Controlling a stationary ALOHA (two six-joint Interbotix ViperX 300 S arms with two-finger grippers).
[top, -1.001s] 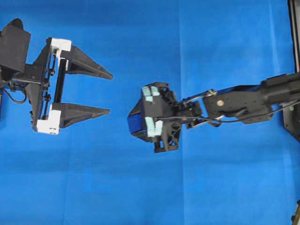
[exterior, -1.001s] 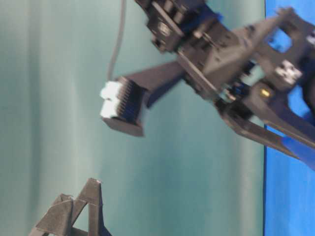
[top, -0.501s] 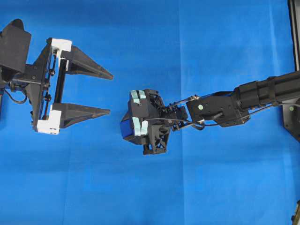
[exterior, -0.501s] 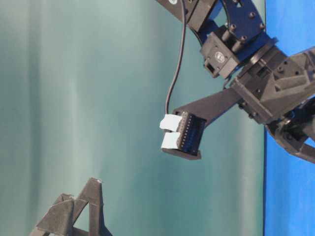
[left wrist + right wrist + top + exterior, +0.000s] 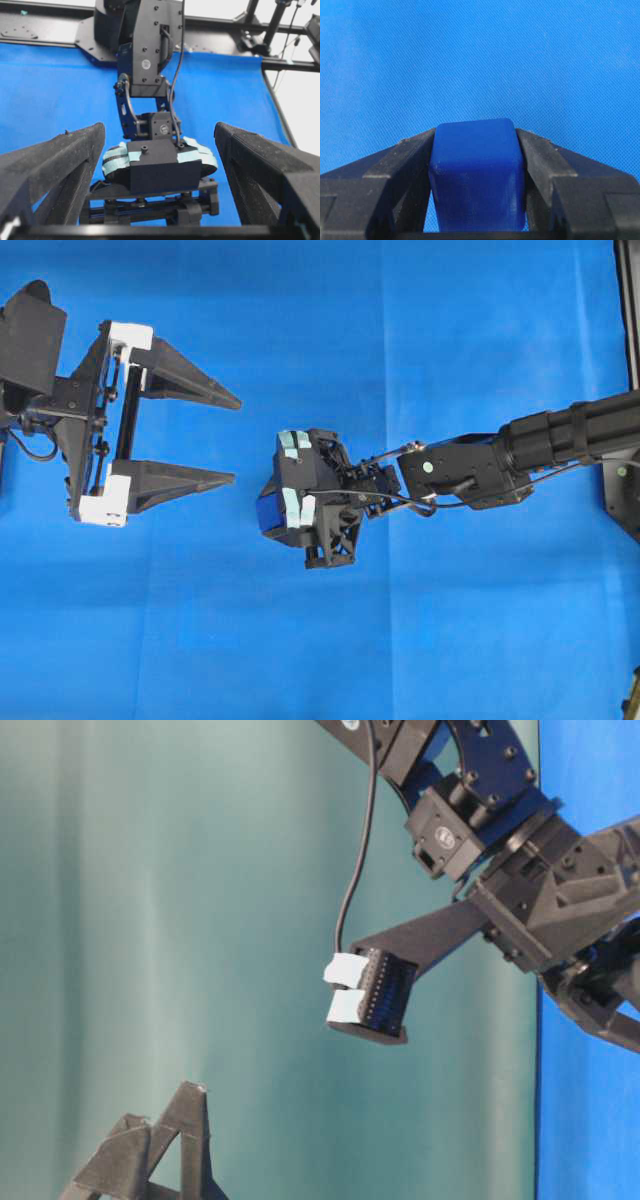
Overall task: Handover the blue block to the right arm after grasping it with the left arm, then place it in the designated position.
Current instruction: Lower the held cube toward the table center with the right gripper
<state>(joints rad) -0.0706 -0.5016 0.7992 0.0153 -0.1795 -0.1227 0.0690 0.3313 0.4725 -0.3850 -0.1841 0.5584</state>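
Right gripper [image 5: 477,165] clamped on block [image 5: 476,172], has dropped toward cloth [image 5: 480,330] since 1 s ago; left gripper [image 5: 236,438] wide open, empty: placement next.

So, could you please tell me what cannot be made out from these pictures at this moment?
- Overhead: the blue block is mostly covered by the right gripper.
- Table-level: the block is hidden, and the right gripper's tips are cut off by the right edge.
- Left wrist: the block is out of view below the bottom edge.
- Right wrist: whether the block touches the table cover cannot be told.
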